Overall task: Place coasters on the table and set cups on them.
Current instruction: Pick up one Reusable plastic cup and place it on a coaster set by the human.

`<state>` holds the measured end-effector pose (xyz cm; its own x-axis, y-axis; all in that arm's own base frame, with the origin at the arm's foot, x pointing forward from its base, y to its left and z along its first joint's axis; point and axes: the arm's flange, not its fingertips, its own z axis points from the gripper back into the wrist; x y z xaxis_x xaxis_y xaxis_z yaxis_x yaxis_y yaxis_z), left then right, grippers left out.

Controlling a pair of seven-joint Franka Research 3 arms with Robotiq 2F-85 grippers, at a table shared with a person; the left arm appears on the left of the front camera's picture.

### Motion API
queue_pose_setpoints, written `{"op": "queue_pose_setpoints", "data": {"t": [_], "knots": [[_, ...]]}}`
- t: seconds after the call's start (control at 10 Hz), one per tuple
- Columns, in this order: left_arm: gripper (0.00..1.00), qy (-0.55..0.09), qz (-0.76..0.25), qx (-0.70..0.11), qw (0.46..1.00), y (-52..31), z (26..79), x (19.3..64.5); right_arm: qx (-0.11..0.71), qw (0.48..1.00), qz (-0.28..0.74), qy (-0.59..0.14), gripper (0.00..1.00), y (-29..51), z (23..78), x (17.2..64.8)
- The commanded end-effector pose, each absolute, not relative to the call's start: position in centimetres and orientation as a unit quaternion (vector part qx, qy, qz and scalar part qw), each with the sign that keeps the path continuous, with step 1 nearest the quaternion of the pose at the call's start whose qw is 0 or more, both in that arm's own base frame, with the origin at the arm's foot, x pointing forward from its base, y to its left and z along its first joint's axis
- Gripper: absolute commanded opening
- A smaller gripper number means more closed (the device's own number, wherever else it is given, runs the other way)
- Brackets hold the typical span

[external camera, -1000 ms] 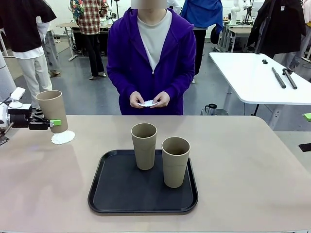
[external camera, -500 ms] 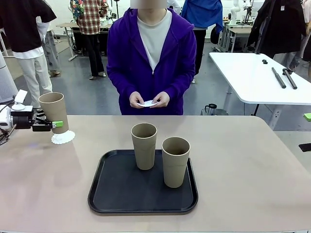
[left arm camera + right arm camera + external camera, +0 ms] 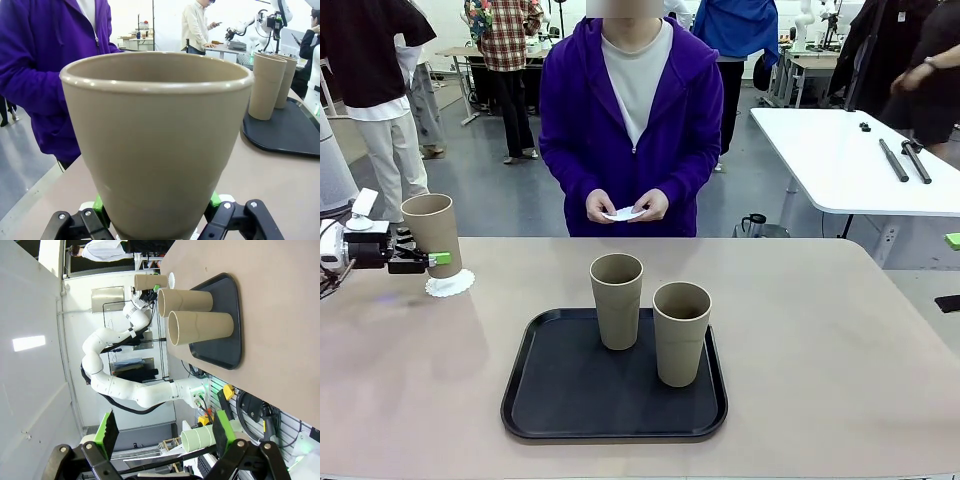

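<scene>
Far left: clenched on the tall matte tan tumbler point(image 3: 432, 228) with the left fingers point(image 3: 440, 258), now held just above the thin white scalloped coaster point(image 3: 452, 285) on the beige tabletop point(image 3: 820, 350); not yet ready to release. Middle: two more tumblers point(image 3: 617, 300) waiting on the black tray point(image 3: 550, 400). Right fingers point(image 3: 109, 432) released, empty.

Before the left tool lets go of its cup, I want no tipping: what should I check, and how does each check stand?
1. Grip: left tool shut on the held cup: ok.
2. Position: held cup above the coaster: ok.
3. Contact: cup base resting on the coaster: not yet.
4. Posture: held cup upright: cannot tell, it seems to lean slightly.
5. Clearance: person's hands away from the coaster: ok.
6. Other arm: right tool open, far from the held cup: ok.
</scene>
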<state>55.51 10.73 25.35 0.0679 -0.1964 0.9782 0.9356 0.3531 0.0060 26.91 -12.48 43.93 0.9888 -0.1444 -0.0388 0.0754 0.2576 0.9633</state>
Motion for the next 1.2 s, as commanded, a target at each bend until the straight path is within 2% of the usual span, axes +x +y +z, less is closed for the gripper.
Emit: {"op": "queue_pose_setpoints", "data": {"t": [0.0,1.1], "knots": [[0.82,-0.52,-0.444,-0.355,0.638,10.7,25.5,55.5,0.608,0.791,-0.07,-0.029,1.0,-12.4,44.0,26.9],[0.82,-0.527,-0.438,-0.383,0.619,10.8,22.8,56.7,0.608,0.791,-0.07,-0.029,1.0,-12.4,44.0,26.9]]}}
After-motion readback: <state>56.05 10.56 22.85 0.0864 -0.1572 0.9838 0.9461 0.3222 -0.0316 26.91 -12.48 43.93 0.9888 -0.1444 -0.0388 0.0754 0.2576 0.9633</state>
